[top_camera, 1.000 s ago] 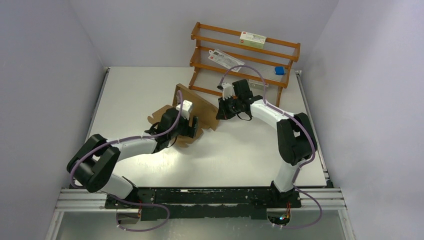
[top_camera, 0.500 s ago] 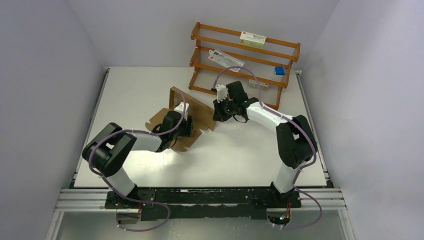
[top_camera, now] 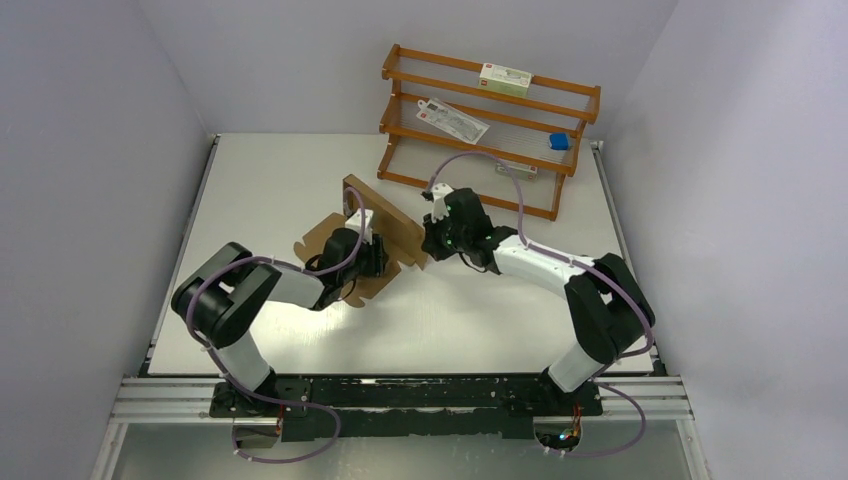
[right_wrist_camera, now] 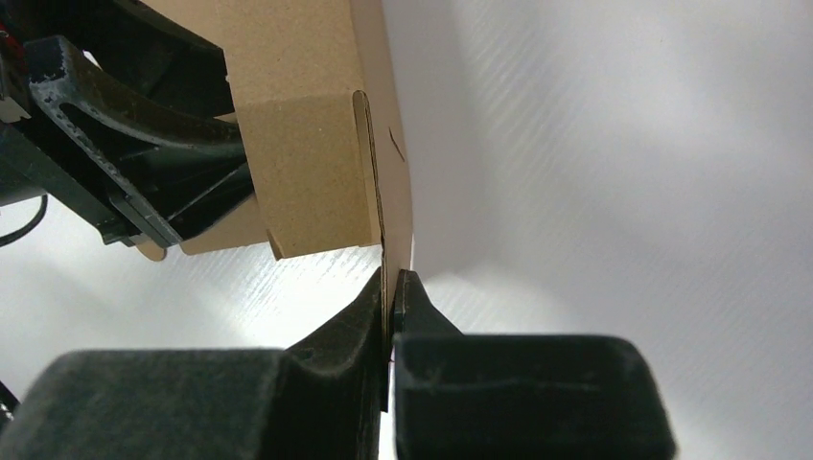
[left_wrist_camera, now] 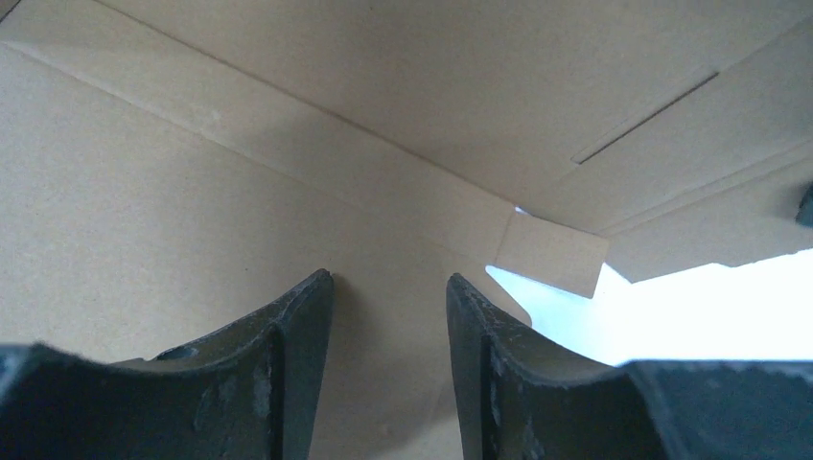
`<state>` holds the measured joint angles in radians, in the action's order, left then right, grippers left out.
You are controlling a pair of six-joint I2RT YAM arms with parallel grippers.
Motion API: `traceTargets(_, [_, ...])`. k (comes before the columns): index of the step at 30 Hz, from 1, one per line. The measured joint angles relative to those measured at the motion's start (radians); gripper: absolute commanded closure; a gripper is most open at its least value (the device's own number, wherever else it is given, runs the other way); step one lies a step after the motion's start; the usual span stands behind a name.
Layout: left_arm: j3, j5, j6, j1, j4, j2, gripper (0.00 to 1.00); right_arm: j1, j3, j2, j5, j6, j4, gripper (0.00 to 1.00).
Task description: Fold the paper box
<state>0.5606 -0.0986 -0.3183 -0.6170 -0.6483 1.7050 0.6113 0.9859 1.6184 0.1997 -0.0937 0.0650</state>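
Observation:
The paper box [top_camera: 390, 222] is brown cardboard lying mid-table, with one long panel raised on edge and notched flaps flat on the left. My left gripper [top_camera: 372, 258] reaches into it from the left. In the left wrist view its jaws [left_wrist_camera: 388, 287] stand apart with nothing between them, and their tips are close to the cardboard floor [left_wrist_camera: 173, 192]. My right gripper [top_camera: 430, 245] is at the raised panel's right end. In the right wrist view it [right_wrist_camera: 391, 278] is shut on the thin edge of that panel [right_wrist_camera: 307, 144], with the left arm's dark fingers [right_wrist_camera: 134, 144] behind it.
A wooden rack [top_camera: 490, 125] stands at the back right, holding a white and green carton [top_camera: 505, 76], a flat packet [top_camera: 452, 118] and a small blue item [top_camera: 559, 142]. Grey walls enclose the white table [top_camera: 480, 310] on three sides.
My left gripper has pushed further into the box and its jaws have narrowed. My right gripper has shifted down and left, still holding the panel's edge, and the panel has moved with it.

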Motion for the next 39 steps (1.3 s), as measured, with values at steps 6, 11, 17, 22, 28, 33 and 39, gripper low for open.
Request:
traceTargets(6, [-0.034, 0.026, -0.044, -0.001, -0.085, 0.013, 0.48, 0.018, -0.108, -0.038, -0.064, -0.105, -0.162, 1.00])
traceTargets(11, [-0.061, 0.031, -0.042, -0.014, -0.137, 0.015, 0.42, 0.018, -0.117, -0.028, -0.075, -0.111, -0.226, 1.00])
traceTargets(17, [-0.081, -0.034, 0.056, -0.108, -0.103, -0.043, 0.29, 0.019, -0.116, -0.023, -0.046, -0.070, -0.229, 1.00])
traceTargets(22, [-0.083, -0.084, 0.179, -0.170, -0.117, -0.063, 0.22, 0.019, -0.107, -0.023, -0.015, -0.039, -0.220, 1.00])
traceTargets(28, [-0.078, -0.157, 0.314, -0.198, -0.115, -0.056, 0.21, 0.019, -0.101, -0.023, 0.010, -0.012, -0.212, 1.00])
traceTargets(33, [-0.047, -0.192, 0.376, -0.218, -0.114, -0.015, 0.19, 0.019, -0.101, -0.023, 0.031, 0.002, -0.210, 1.00])
traceTargets(39, [-0.027, -0.209, 0.410, -0.235, -0.131, 0.023, 0.21, 0.019, -0.099, -0.022, 0.045, 0.009, -0.208, 1.00])
